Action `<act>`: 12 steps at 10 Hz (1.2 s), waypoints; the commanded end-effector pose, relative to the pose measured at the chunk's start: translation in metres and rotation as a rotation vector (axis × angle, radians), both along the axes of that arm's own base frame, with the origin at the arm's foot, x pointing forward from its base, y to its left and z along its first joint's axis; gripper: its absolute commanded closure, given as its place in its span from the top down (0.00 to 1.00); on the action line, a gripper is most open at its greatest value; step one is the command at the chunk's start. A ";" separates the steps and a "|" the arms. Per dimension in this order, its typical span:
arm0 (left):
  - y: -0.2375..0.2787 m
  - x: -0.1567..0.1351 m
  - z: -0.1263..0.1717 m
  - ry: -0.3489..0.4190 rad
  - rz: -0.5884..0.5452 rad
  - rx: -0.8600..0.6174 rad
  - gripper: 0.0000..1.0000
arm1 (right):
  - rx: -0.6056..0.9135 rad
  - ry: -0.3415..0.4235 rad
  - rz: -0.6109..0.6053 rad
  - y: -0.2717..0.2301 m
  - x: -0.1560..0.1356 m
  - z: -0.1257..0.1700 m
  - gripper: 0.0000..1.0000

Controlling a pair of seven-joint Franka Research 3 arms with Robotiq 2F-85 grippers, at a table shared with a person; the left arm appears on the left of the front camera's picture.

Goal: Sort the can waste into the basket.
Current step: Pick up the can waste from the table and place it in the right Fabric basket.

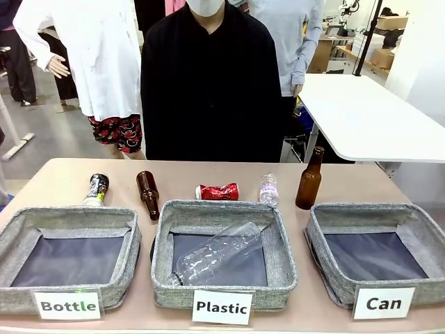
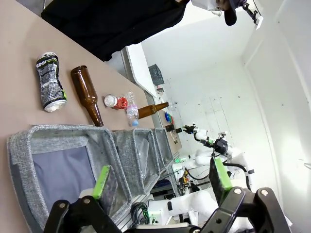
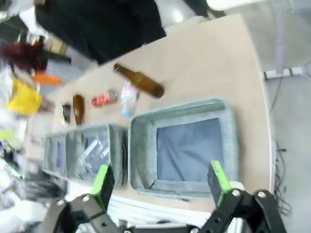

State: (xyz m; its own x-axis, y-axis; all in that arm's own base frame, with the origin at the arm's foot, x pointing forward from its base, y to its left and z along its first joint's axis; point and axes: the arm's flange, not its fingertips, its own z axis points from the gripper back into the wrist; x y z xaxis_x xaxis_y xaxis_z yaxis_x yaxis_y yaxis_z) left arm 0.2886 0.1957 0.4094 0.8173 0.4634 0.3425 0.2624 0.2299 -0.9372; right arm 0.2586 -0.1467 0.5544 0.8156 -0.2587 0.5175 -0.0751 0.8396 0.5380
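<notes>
1. In the front view the picture's right edge cuts off the far right side of the grey woven-fabric rectangular basket with the white "Can" label (image 1: pixel 361 211). Its dark inner base is bare.
2. The right wrist view is blurred. The crushed shiny red can (image 1: pixel 217 192) is only a red smear there, and the basket labels cannot be read.
3. The dark can with the silver top (image 1: pixel 96 189) lies on the tan table (image 1: pixel 62 174), behind the like basket labelled "Bottle" (image 1: pixel 69 216). Its print is too small to read from the front.
4. The red can lies on the table behind the middle basket labelled "Plastic" (image 1: pixel 215 209). It sits between a brown glass bottle lying flat (image 1: pixel 148 195) and a small clear plastic bottle (image 1: pixel 268 190).
5. A second brown glass bottle (image 1: pixel 310 180) stands upright just behind the "Can" basket's far left corner.
6. A large clear plastic bottle (image 1: pixel 215 252) lies tilted in the "Plastic" basket, its lower end hard to make out against the front wall.
7. The left gripper (image 2: pixel 160 174) hangs above the "Bottle" basket's near side. Its green-padded fingers are spread wide, with nothing between them.
8. The right gripper (image 3: pixel 160 177) is moving fast, high up on the near side of the "Can" basket, looking down into it. Its fingers are likewise apart and hold nothing.
9. A person in a black top (image 1: pixel 208 83) stands at the far side of the table.
</notes>
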 end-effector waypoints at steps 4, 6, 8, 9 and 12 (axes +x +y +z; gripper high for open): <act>-0.001 0.000 0.000 -0.033 0.003 -0.007 1.00 | -0.385 -0.052 0.364 0.229 0.104 -0.020 1.00; -0.001 0.000 0.000 -0.033 0.003 -0.007 1.00 | -0.446 -0.115 0.372 0.248 0.098 -0.017 1.00; -0.001 0.000 0.000 -0.033 0.003 -0.007 1.00 | -0.393 -0.058 0.417 0.260 0.087 -0.024 1.00; -0.001 0.000 0.000 -0.033 0.003 -0.007 1.00 | -0.393 -0.058 0.417 0.260 0.087 -0.024 1.00; -0.001 0.000 0.000 -0.033 0.003 -0.007 1.00 | -0.595 -0.144 0.601 0.288 0.124 -0.020 1.00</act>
